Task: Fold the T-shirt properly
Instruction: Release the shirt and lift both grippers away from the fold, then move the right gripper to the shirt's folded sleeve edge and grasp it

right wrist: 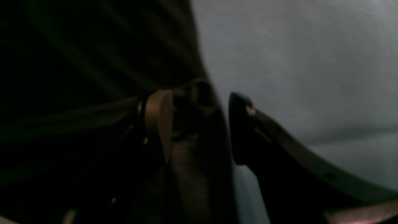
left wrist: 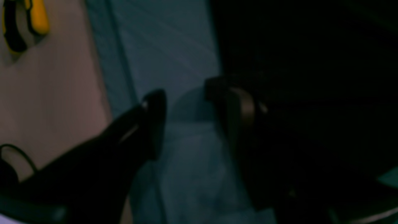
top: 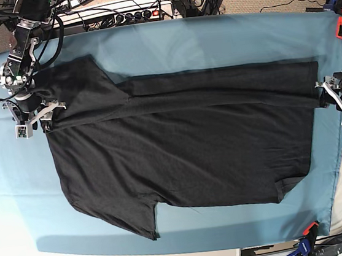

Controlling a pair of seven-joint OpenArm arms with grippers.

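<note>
Now the T-shirt [top: 180,158] lies flat on the teal cloth [top: 210,37], plain black side up, spread across most of the cloth's width. Its far long edge is folded over toward the middle, making a narrow doubled band [top: 216,89] that runs the length of the shirt. One sleeve [top: 79,83] juts toward the cloth's far left corner in the base view; a second sleeve [top: 141,218] points toward the cloth's near edge.

The right gripper [right wrist: 200,124] sits at the shirt's left end in the base view, at the end of the folded band. In its wrist view the jaws stand apart, with a gap between the fingers; dark fabric bunches against the left finger [right wrist: 158,121] and runs into the gap, while the other finger lies over bare cloth. Whether any fabric is pinched cannot be told, but the fingers are not pressed together.

The left gripper [left wrist: 186,121] is at the shirt's opposite end, at the band's other tip. Its jaws are spread too, with bare cloth showing between them. One finger [left wrist: 242,109] rests at the shirt's dark edge; the other is over the cloth, just beside the cloth's border. Beyond that border a yellow-handled tool [left wrist: 28,25] lies on the pale tabletop [left wrist: 53,93].
</note>
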